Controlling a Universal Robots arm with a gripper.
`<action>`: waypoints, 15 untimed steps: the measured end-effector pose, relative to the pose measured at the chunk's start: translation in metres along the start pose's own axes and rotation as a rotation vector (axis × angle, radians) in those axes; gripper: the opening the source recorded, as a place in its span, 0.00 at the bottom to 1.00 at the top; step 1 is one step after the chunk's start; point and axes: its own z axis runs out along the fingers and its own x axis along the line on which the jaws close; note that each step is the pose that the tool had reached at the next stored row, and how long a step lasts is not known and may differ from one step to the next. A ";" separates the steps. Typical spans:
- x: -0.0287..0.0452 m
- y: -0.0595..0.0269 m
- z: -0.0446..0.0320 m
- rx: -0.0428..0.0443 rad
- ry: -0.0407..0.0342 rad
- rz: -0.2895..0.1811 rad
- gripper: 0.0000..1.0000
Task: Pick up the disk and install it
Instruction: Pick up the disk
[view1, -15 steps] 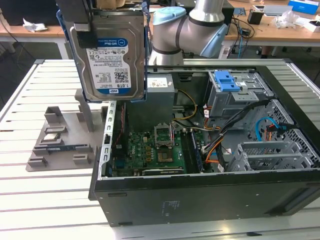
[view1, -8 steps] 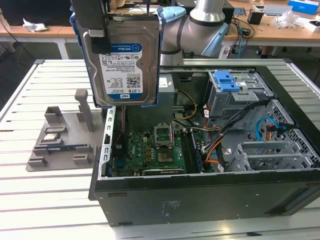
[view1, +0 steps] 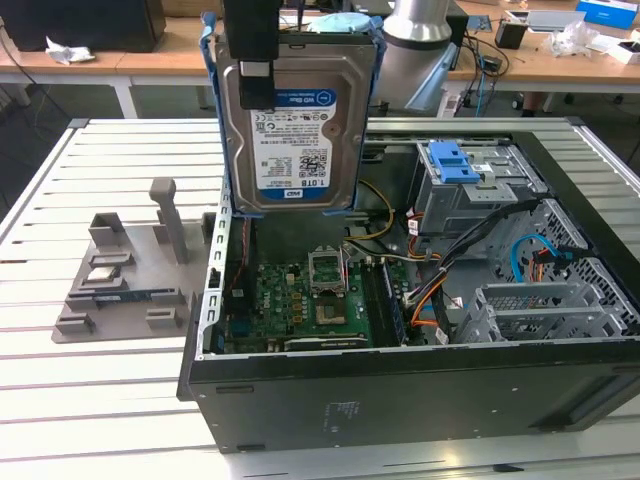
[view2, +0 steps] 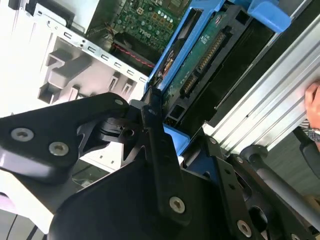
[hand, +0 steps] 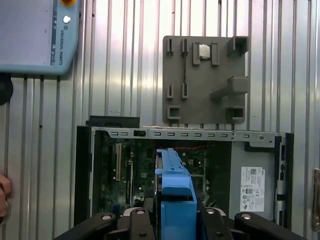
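The flat rectangular silver disk (view1: 295, 130), with a white-and-blue label and blue plastic side rails, hangs upright in the air above the open black computer case (view1: 400, 400), over its green motherboard (view1: 290, 300). The black end effector (hand: 175, 220) clamps the disk's upper end, a finger pressed on each flat face. Toward the exterior view's left of the case, a grey moulded parts tray (view1: 120, 280) rests on the white slatted metal worktop (view1: 90, 400).

The gripper (view2: 172, 127) is matte black, one angular link carrying 2 silver screws (view2: 58, 148); the arm (view1: 415, 20) looks silvery grey, possibly blue-capped.
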 end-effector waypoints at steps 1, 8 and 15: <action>0.0001 -0.0031 -0.0001 0.0000 0.0000 0.000 0.36; 0.0007 -0.0264 -0.0007 0.0000 0.0000 0.000 0.36; 0.0011 -0.0408 -0.0010 0.0000 0.0000 0.000 0.36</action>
